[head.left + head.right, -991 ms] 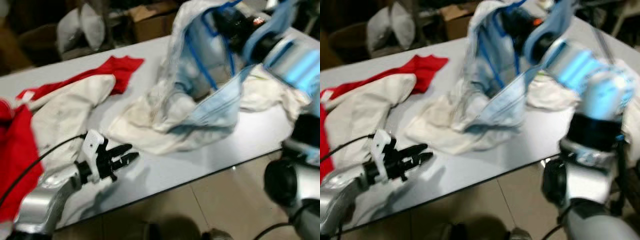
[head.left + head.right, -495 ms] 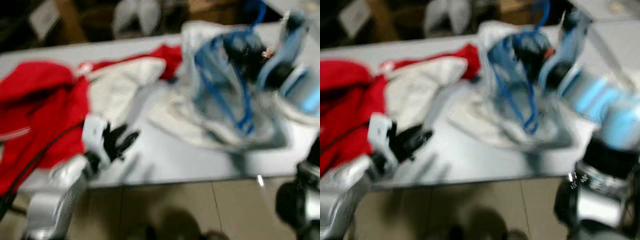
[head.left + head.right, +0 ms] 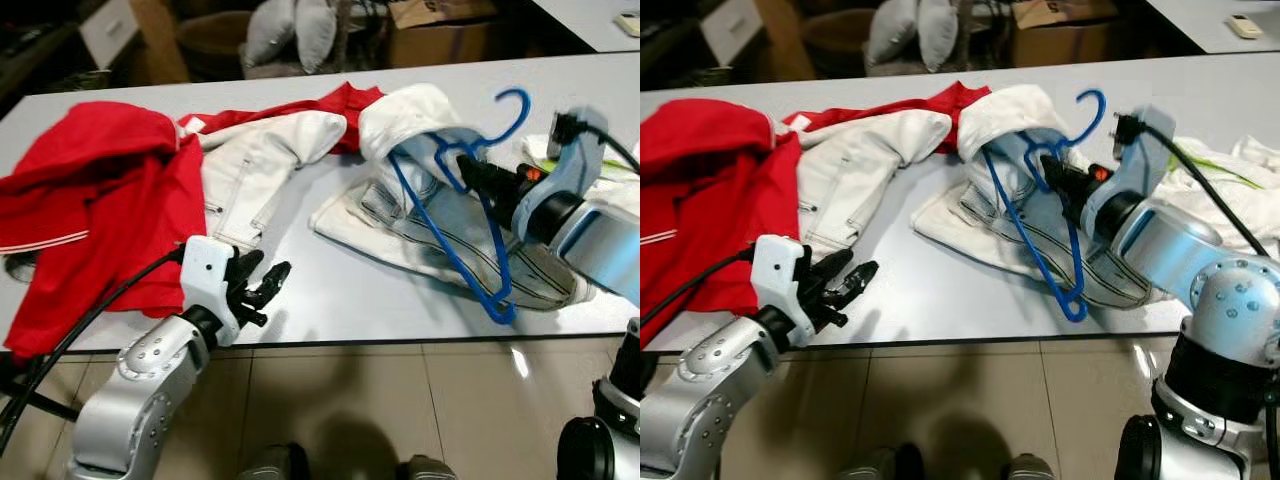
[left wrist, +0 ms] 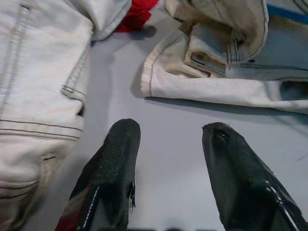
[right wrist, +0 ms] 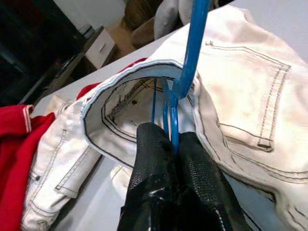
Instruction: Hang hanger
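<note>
Hanger (image 5: 185,72) pinched in right gripper (image 5: 173,144), inside jeans (image 5: 240,96) waistband.

Left gripper (image 4: 168,144) over bare grey tabletop (image 4: 159,159), two black fingers (image 4: 113,173) spread apart, nothing between them. White denim garment (image 4: 38,96) beside one finger, seams and pocket stitching visible, lying flat on table. Ahead, second pale denim garment (image 4: 226,62) bunched, folded hem and light-blue inner side showing, edge casting shadow on table. Small patch of red cloth (image 4: 137,14) between two garments at far side.
</note>
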Controlling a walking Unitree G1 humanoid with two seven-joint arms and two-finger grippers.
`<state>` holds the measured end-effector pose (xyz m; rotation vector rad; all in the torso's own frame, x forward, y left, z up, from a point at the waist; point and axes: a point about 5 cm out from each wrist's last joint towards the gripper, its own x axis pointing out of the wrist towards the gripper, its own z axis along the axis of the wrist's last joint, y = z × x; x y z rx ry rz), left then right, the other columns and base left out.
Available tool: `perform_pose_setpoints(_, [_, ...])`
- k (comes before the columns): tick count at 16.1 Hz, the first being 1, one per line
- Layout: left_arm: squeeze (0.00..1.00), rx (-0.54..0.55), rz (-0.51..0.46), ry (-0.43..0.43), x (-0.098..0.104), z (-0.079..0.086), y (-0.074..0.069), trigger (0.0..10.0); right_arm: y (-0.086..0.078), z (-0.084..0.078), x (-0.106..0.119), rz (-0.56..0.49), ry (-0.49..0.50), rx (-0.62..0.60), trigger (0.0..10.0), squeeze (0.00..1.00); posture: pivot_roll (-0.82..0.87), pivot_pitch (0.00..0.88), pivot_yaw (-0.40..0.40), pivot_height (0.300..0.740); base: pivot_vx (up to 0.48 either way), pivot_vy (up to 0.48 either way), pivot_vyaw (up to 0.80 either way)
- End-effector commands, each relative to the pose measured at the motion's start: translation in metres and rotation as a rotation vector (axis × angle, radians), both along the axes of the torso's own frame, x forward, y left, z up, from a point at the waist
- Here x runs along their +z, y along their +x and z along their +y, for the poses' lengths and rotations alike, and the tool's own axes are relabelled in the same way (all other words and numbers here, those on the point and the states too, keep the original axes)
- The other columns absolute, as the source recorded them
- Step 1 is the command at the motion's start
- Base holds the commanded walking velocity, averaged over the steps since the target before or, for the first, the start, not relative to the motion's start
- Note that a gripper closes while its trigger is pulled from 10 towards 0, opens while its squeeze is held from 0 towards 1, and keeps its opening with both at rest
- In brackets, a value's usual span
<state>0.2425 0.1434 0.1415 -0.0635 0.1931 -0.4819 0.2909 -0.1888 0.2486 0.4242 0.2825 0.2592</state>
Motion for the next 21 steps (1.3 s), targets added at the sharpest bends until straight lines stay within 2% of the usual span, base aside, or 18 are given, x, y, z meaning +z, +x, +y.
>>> perform_pose_setpoints(1, [0.0,0.005,-0.008,0.016,0.002,-0.001,-0.001,10.0,-0.001,0.0,0.001,-0.009,-0.012,-0.007,10.0,0.0,-0.14,0.138,0.094,0.74,0.0,0.0,0.0])
perform_pose_setpoints(5, [0.0,0.009,-0.008,0.019,0.003,-0.003,0.001,10.0,0.0,-0.003,0.003,-0.02,-0.028,-0.012,10.0,0.0,-0.15,0.134,0.095,0.74,0.0,0.0,0.0])
perform_pose_setpoints(9, [0.0,0.035,-0.01,0.014,0.004,-0.005,0.002,10.0,-0.003,-0.011,-0.004,-0.023,-0.102,-0.038,10.0,0.0,-0.16,0.136,0.09,0.74,0.0,0.0,0.0])
perform_pose_setpoints(14, [0.0,0.032,-0.025,0.011,0.007,-0.01,0.009,10.0,-0.003,-0.012,-0.007,-0.031,-0.121,-0.039,10.0,0.0,-0.16,0.128,0.1,0.74,0.0,0.0,0.56])
perform_pose_setpoints(18, [0.0,0.022,-0.026,0.01,0.007,-0.014,0.01,10.0,-0.004,-0.017,-0.008,-0.038,-0.143,-0.052,10.0,0.0,-0.17,0.126,0.099,0.74,0.0,0.0,0.12])
perform_pose_setpoints(21, [0.0,0.069,-0.032,0.001,0.006,-0.012,0.015,10.0,-0.006,-0.017,-0.008,-0.054,-0.194,-0.062,10.0,0.0,-0.18,0.124,0.095,0.74,0.0,-0.08,0.18])
